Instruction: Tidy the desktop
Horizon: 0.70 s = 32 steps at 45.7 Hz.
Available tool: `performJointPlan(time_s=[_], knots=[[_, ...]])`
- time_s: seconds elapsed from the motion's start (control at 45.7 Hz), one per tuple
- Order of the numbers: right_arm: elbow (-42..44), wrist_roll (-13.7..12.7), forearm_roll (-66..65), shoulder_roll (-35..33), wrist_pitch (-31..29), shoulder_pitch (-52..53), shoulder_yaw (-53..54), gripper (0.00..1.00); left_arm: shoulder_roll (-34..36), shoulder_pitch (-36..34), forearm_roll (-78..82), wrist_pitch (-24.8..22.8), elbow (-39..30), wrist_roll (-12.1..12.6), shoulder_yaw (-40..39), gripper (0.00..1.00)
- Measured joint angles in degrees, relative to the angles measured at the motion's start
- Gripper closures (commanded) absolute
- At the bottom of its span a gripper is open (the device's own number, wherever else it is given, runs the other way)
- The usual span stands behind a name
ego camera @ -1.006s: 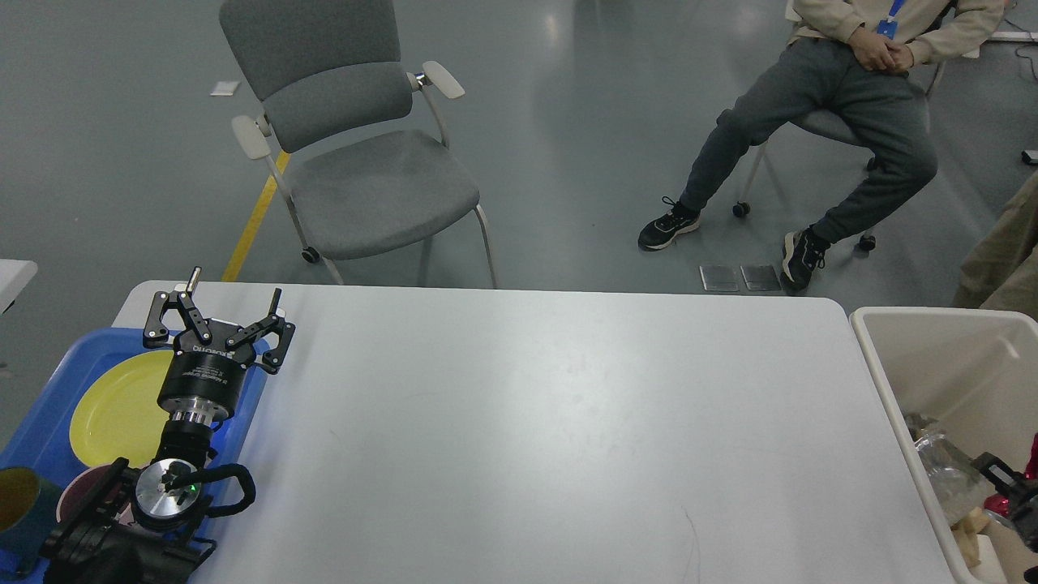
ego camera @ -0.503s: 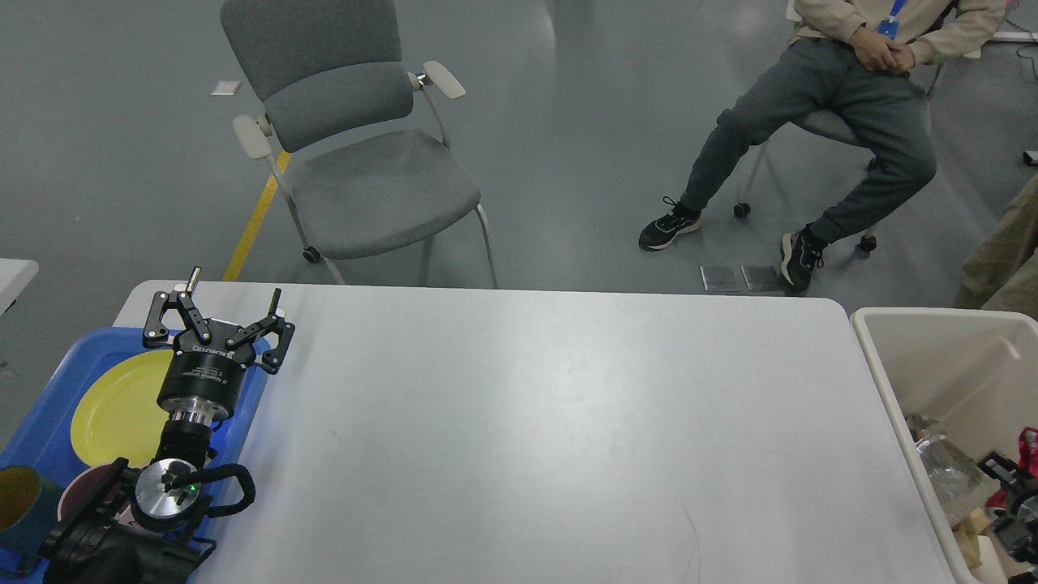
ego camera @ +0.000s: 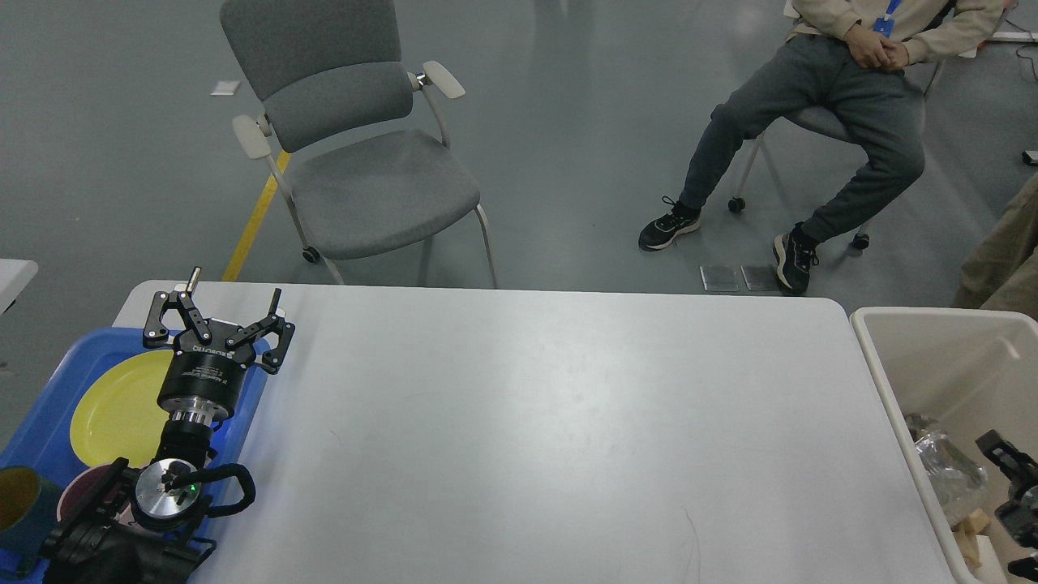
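The white desktop point(ego camera: 568, 422) fills the middle of the head view and its surface is bare. My left gripper point(ego camera: 234, 289) is open and empty, fingers spread, above the desktop's far left corner at the edge of the blue tray point(ego camera: 45, 385). My right gripper point(ego camera: 1014, 487) shows only as a dark part at the right edge, over the cream-white bin point(ego camera: 957, 349). Its fingers cannot be told apart.
The blue tray holds a yellow plate point(ego camera: 113, 405), a teal cup point(ego camera: 16, 507) and a dark red bowl point(ego camera: 77, 496). The bin holds crumpled clear plastic point(ego camera: 941, 474). A grey chair point(ego camera: 365, 170) and a seated person point(ego camera: 827, 105) are beyond the desktop's far edge.
My right gripper has risen a little over the bin, and the red thing near it is out of view. The left arm has not moved. The person shifted his legs slightly.
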State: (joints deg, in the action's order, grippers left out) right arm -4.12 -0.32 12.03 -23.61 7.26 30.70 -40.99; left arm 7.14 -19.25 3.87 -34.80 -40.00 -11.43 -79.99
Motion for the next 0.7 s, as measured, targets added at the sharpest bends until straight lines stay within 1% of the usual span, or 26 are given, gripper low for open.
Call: performJointPlan(time_s=[0.066,0.087,0.153,0.175,0.219,0.262,0.306,0.328,0.437,0.503,0.525,0.568,0.612,0.7], knots=[[-0.7,0.0,0.0,-1.3,-0.2,1.5,6.6,0.00,0.0,0.0,0.0,0.0,0.0,0.0,0.0,0.04],[-1.2,0.0,0.0,-1.9,-0.3,2.6,12.3,0.00,0.0,0.0,0.0,0.0,0.0,0.0,0.0,0.04],[-1.8,0.1,-0.1,-2.1,-0.4,4.1,20.3,0.00,0.0,0.0,0.0,0.0,0.0,0.0,0.0,0.04],[-2.4,0.4,-0.2,-2.1,-0.4,5.2,25.5,0.00,0.0,0.0,0.0,0.0,0.0,0.0,0.0,0.04],[-3.7,1.3,-0.4,-2.2,-0.4,6.3,30.4,0.00,0.0,0.0,0.0,0.0,0.0,0.0,0.0,0.04],[-5.7,3.5,-0.5,-2.6,-0.4,7.3,35.7,0.00,0.0,0.0,0.0,0.0,0.0,0.0,0.0,0.04],[-7.8,6.4,-0.6,-3.2,-0.4,7.8,40.4,0.00,0.0,0.0,0.0,0.0,0.0,0.0,0.0,0.04],[-8.9,8.1,-0.7,-3.5,-0.3,7.9,42.9,0.00,0.0,0.0,0.0,0.0,0.0,0.0,0.0,0.04],[-15.6,18.1,-1.0,-5.0,-0.3,7.4,57.6,0.00,0.0,0.0,0.0,0.0,0.0,0.0,0.0,0.04],[-19.5,22.7,-1.1,-5.2,-0.5,5.7,67.0,0.00,0.0,0.0,0.0,0.0,0.0,0.0,0.0,0.04],[-20.8,23.5,-1.2,-5.2,-0.6,5.0,69.9,0.00,0.0,0.0,0.0,0.0,0.0,0.0,0.0,0.04],[-23.6,24.5,-1.4,-5.2,-1.3,3.6,75.6,0.00,0.0,0.0,0.0,0.0,0.0,0.0,0.0,0.04],[-26.7,24.6,-2.2,-5.2,-2.8,2.1,81.6,0.00,0.0,0.0,0.0,0.0,0.0,0.0,0.0,0.04],[-31.5,22.8,-4.9,-4.6,-7.5,-1.1,90.9,0.00,0.0,0.0,0.0,0.0,0.0,0.0,0.0,0.04]])
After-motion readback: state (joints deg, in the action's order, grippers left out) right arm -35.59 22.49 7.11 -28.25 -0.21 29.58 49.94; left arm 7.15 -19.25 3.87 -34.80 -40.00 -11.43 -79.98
